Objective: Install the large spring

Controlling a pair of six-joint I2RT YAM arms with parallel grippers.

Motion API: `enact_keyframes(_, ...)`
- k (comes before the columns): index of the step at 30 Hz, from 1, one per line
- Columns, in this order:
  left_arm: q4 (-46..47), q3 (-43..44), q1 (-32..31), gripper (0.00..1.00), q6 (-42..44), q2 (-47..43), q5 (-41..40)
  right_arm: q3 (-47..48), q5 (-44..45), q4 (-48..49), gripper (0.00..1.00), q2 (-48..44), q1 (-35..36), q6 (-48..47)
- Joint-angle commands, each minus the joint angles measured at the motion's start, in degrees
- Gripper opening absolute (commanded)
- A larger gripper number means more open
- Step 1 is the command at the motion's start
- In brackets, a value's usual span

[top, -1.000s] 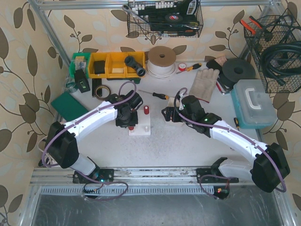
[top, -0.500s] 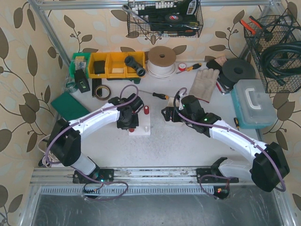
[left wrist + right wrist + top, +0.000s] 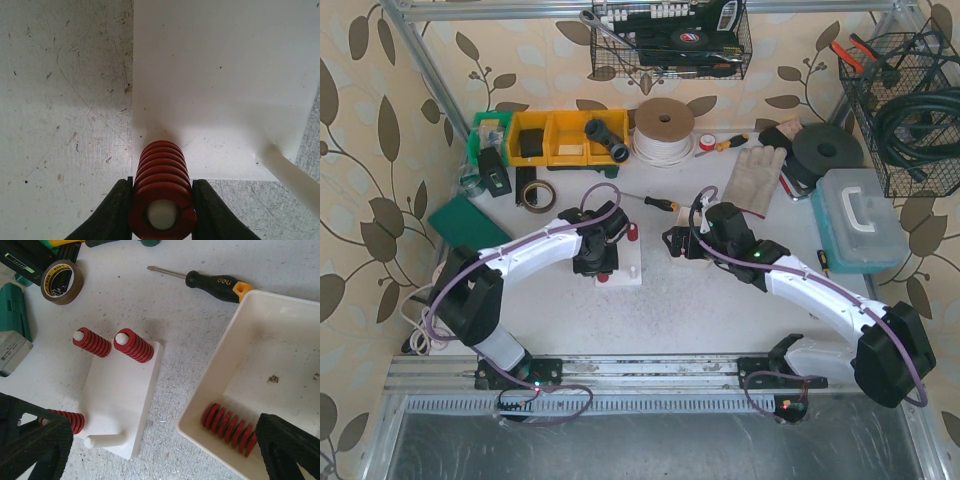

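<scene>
While the left gripper [image 3: 601, 262] is clamped tight on the large spring [image 3: 161, 182], fingers [image 3: 110, 212] pressing either side, that red spring sits threaded over a white peg [image 3: 162, 215] at a corner of the white base plate [image 3: 215, 75], bare peg [image 3: 290, 175] just beside it on the same edge. Two seated springs [image 3: 91, 342] stand on pegs at the plate's other end. Right gripper [image 3: 160, 442] has jaws spread wide, gripping nothing, above the rim of a white bin [image 3: 280, 315] where a spare spring [image 3: 227, 427] lies.
</scene>
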Motion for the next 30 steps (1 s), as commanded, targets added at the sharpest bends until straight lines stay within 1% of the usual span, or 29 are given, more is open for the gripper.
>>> enact_keyframes(1,0.35,1.28,-0.44,0.00,-0.69,0.29,-1.36,-1.14,-0.92,1.18,0.98,-0.05,-0.20,0.05)
enact_keyframes(5,0.19,1.66,-0.44,0.00,-0.32,0.81,-0.74,-1.60,-1.25,1.83,0.98,-0.37,-0.20,0.01)
enact_keyframes(6,0.19,1.75,-0.44,0.04,-0.12,0.80,-0.60,-1.57,-1.33,1.82,0.98,-0.30,-0.26,-0.03)
enact_keyframes(7,0.34,1.77,-0.44,0.16,0.10,0.74,-0.35,-1.48,-1.42,1.81,0.99,-0.25,-0.28,-0.11)
enact_keyframes(8,0.44,1.71,-0.44,0.32,0.25,0.53,-0.18,-1.40,-1.32,1.63,0.99,-0.21,-0.24,-0.12)
enact_keyframes(9,0.46,1.69,-0.48,0.45,0.27,0.27,-0.25,-1.31,-1.09,1.46,0.99,-0.24,-0.30,-0.06)
enact_keyframes(11,0.46,1.54,-0.53,0.63,0.31,-0.33,-0.29,-1.46,-0.79,1.46,0.99,-0.51,-0.31,0.03)
enact_keyframes(13,0.45,1.35,-0.57,0.70,0.20,-1.08,-0.24,-1.56,-0.74,1.30,0.99,-0.72,-0.27,0.05)
enact_keyframes(16,0.27,1.46,-0.55,0.74,0.08,-2.20,-0.04,-0.67,-0.93,0.21,0.99,-0.48,-0.31,-0.40)
enact_keyframes(19,-0.08,1.68,-0.53,0.77,-0.08,-4.34,-0.51,1.09,-1.89,-1.70,0.99,0.24,-0.48,-1.46)
enact_keyframes(23,0.63,0.48,-0.61,0.78,0.30,-11.69,-3.92,5.81,-3.73,-9.12,0.99,2.39,-1.56,-3.58)
enact_keyframes(25,3.12,-1.83,-0.61,0.78,0.70,-16.51,-5.67,9.65,-4.14,-15.67,0.98,5.49,-3.03,-4.11)
enact_keyframes(26,5.21,-3.72,-0.74,0.78,0.71,-19.08,-6.35,11.84,-5.85,-18.66,0.96,7.60,-4.17,-4.61)
enact_keyframes(28,9.50,-8.15,-0.83,0.78,2.15,-24.80,-7.49,15.74,-8.53,-23.52,0.95,11.79,-5.91,-5.68)
enact_keyframes(30,12.96,-13.08,-0.88,0.78,2.14,-29.52,-8.91,19.63,-8.61,-28.40,0.91,15.89,-7.19,-7.04)
